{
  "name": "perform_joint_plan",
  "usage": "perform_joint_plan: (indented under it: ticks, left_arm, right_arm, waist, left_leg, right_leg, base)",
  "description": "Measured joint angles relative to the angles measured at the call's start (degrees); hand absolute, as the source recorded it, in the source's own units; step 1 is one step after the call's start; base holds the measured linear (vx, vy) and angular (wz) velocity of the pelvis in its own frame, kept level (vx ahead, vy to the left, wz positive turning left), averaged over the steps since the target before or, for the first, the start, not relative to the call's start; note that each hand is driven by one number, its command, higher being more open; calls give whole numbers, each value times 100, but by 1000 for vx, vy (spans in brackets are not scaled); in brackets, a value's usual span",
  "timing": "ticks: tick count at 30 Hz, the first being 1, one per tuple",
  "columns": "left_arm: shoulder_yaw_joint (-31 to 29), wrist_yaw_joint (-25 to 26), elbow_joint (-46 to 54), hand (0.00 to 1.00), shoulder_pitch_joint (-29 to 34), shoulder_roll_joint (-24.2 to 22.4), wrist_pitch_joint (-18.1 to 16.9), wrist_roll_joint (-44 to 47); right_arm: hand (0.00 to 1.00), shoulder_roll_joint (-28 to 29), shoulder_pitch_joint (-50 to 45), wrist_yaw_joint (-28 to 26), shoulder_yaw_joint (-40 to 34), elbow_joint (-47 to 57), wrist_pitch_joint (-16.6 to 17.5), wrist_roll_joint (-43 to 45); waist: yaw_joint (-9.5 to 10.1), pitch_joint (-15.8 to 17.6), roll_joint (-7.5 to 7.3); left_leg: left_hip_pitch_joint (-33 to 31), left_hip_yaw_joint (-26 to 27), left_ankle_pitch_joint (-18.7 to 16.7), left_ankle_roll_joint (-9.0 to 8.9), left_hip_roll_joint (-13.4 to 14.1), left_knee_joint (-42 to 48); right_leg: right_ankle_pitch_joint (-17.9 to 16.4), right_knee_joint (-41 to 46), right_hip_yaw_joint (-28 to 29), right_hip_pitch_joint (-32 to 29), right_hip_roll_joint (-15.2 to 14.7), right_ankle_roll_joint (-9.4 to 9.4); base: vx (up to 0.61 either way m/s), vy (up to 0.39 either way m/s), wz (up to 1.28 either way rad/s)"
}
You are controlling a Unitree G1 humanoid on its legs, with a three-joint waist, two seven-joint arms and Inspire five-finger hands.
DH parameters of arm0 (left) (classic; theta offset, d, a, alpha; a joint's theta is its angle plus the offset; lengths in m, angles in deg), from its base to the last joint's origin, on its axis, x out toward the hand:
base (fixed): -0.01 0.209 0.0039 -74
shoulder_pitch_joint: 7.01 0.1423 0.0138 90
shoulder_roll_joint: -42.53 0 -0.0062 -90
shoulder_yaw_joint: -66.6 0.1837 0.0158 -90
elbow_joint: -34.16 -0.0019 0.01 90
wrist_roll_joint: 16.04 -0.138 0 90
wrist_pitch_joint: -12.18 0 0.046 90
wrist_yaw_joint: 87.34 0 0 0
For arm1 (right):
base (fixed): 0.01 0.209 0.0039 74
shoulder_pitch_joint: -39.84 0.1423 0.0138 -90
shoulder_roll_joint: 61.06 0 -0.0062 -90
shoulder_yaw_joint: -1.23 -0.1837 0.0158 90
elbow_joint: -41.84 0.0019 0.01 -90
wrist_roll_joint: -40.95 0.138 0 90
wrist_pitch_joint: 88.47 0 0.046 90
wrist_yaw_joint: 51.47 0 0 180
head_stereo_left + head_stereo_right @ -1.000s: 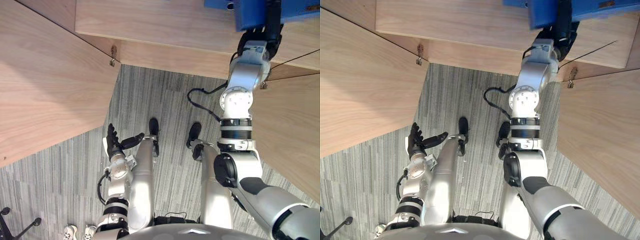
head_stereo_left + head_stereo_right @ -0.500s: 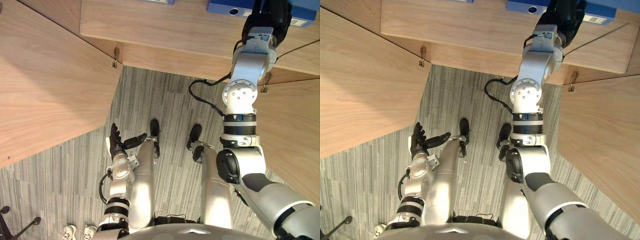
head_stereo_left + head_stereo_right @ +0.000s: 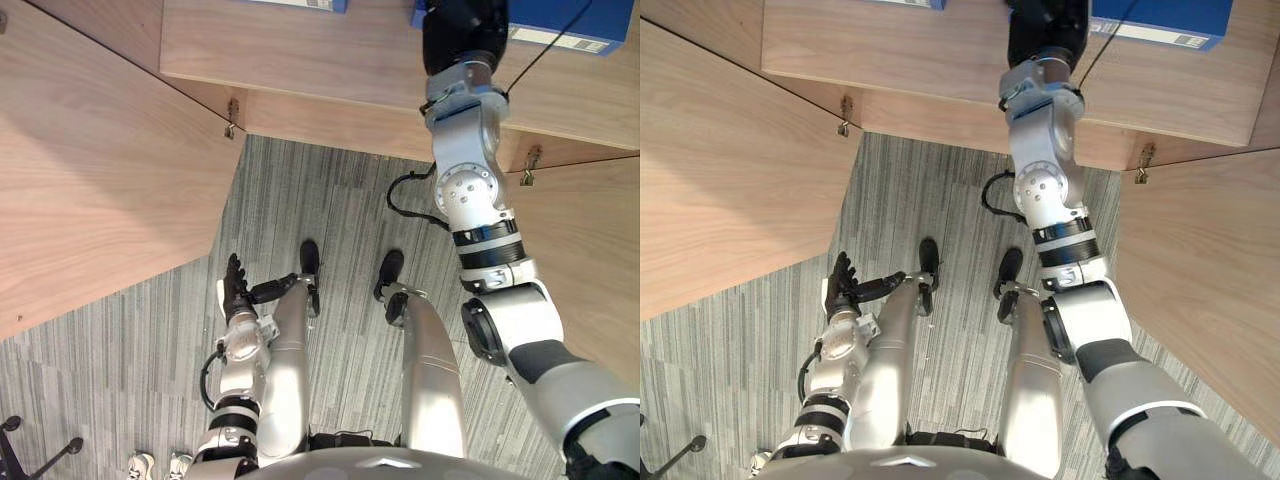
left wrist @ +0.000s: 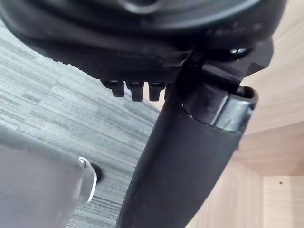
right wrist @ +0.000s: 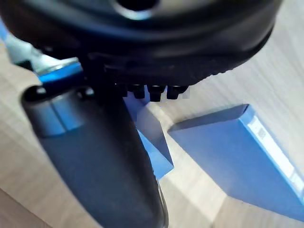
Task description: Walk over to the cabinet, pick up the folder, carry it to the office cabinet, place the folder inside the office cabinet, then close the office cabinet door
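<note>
Blue folder point(image 3: 570, 12) lies flat on the wooden office cabinet point(image 3: 330, 50) shelf, cabinet door point(image 3: 100, 170) wide open.

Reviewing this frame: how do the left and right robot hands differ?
The left robot hand hangs low over the floor, while the right robot hand is up at the cabinet shelf. The left robot hand has nothing near it, but the right robot hand is close to a blue folder lying on that shelf. Both are dark, open and hold nothing.
</note>
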Motion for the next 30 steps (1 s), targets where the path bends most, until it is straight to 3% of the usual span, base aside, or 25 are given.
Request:
perform_joint_plan:
  ticks: [7, 16, 30]
  left_arm:
    - [-4, -101, -26, 100, 0, 1, -2, 4]
    - [-17, -186, -74, 100, 8, 39, -4, 17]
    - [-29, -295, -76, 100, 56, 43, -4, 102]
  right_arm:
    - [100, -289, -89, -496, 399, -39, -133, 8]
    - [100, -431, -779, -791, 343, -37, -133, 463]
    - [100, -361, -1720, -998, -359, 271, 84, 910]
  waist:
    - [-9, -2, -4]
    - [-14, -20, -38]
    - [-14, -39, -84]
  left_leg:
    - [-19, 19, -2, 6, 23, 1]
    - [64, 57, -8, 16, 33, -25]
    - [148, 83, -20, 31, 62, -29]
  right_leg:
    - [41, -69, 2, 4, 26, 4]
    - [41, -73, 33, 59, 36, 4]
    - [42, -101, 59, 132, 72, 5]
  base:
    - [0, 0, 0]
    - [0, 0, -1]
    - [0, 0, 0]
